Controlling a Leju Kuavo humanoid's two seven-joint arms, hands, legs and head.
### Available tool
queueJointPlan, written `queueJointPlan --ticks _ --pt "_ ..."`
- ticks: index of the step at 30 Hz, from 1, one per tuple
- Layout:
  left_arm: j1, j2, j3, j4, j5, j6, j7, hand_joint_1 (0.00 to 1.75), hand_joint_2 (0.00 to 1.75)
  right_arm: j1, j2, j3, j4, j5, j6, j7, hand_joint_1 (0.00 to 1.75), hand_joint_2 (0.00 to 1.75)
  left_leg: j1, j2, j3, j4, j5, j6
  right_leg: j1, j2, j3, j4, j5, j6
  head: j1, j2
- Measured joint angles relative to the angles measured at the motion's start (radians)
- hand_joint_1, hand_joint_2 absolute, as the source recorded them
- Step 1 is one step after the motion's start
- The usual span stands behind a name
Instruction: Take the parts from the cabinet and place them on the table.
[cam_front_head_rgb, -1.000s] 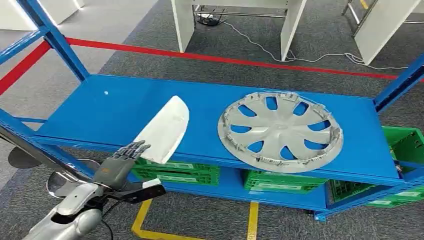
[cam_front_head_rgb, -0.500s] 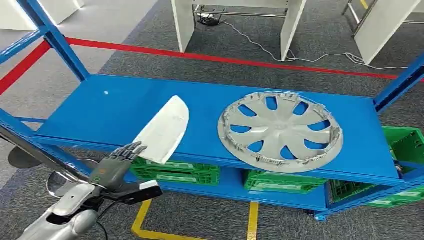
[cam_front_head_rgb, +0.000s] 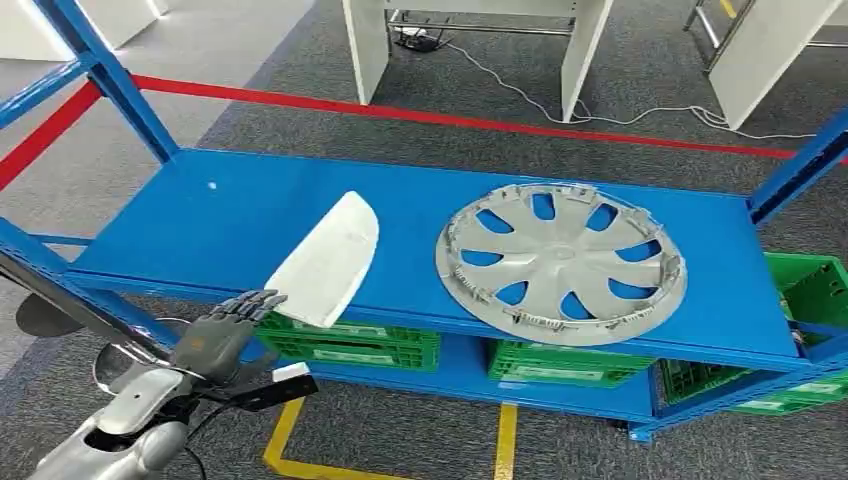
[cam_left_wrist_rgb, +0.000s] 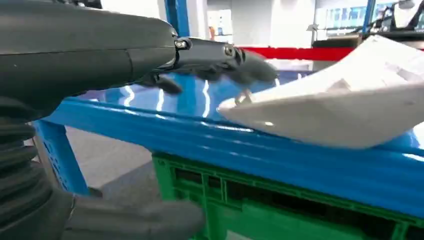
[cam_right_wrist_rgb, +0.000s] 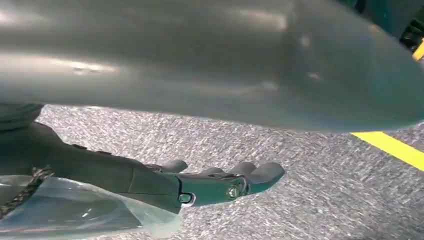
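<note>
**A:** Where are the parts?

**B:** Both lie on the top blue shelf (cam_front_head_rgb: 230, 215) of the cabinet. The white panel (cam_front_head_rgb: 328, 262) sits at centre left of the head view, its lower end poking out over the shelf's front edge. The grey wheel cover (cam_front_head_rgb: 560, 262) lies flat to its right, at centre right, a little apart from the panel.

**A:** And the left hand?

**B:** The left hand (cam_front_head_rgb: 222, 330) is at the lower left of the frame, just below and in front of the shelf's front edge, its fingers spread and holding nothing. The fingertips point up toward the panel's overhanging end and reach just over its corner. In the left wrist view the fingers (cam_left_wrist_rgb: 215, 57) reach out level with the shelf edge, over the panel's near tip.

**A:** The right hand?

**B:** The right hand (cam_right_wrist_rgb: 220, 185) hangs over grey carpet near a yellow floor line (cam_right_wrist_rgb: 390, 147), fingers loosely extended with nothing in them.

**A:** Anything around that crowds the reach?

**B:** The blue upright post (cam_front_head_rgb: 110, 80) rises at the upper left, and a slanted blue brace (cam_front_head_rgb: 60, 275) crosses just left of the hand. Green crates (cam_front_head_rgb: 350, 345) sit on the lower shelf directly under the panel. Behind the cabinet a red tape line (cam_front_head_rgb: 450, 120) runs across the carpet, with white furniture legs (cam_front_head_rgb: 368, 45) and a grey cable (cam_front_head_rgb: 520, 95) at the top of the frame.
</note>
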Motion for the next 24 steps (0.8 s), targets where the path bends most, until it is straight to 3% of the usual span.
queueJointPlan --ticks 6,11,24 --pt "-0.005 0.002 0.016 0.016 -0.011 0.026 -0.012 0.68 1.75 -0.004 0.0 0.003 0.012 -0.035 0.0 -0.026 0.0 0.0 0.0 0.0 0.0 0.0 0.0 0.0 0.0 0.0 0.0 0.0 0.0 0.0 0.0 0.0" --pt "-0.007 0.005 0.027 0.016 -0.017 0.035 -0.012 1.01 1.75 -0.006 0.0 0.005 0.018 -0.045 0.0 -0.037 0.0 0.0 0.0 0.0 0.0 0.0 0.0 0.0 0.0 0.0 0.0 0.0 0.0 0.0 0.0 0.0" --pt "-0.017 0.011 0.043 0.027 -0.032 0.056 -0.017 0.91 1.75 -0.029 0.0 0.025 0.03 -0.059 0.0 -0.045 0.0 0.0 0.0 0.0 0.0 0.0 0.0 0.0 0.0 0.0 0.0 0.0 0.0 0.0 0.0 0.0"
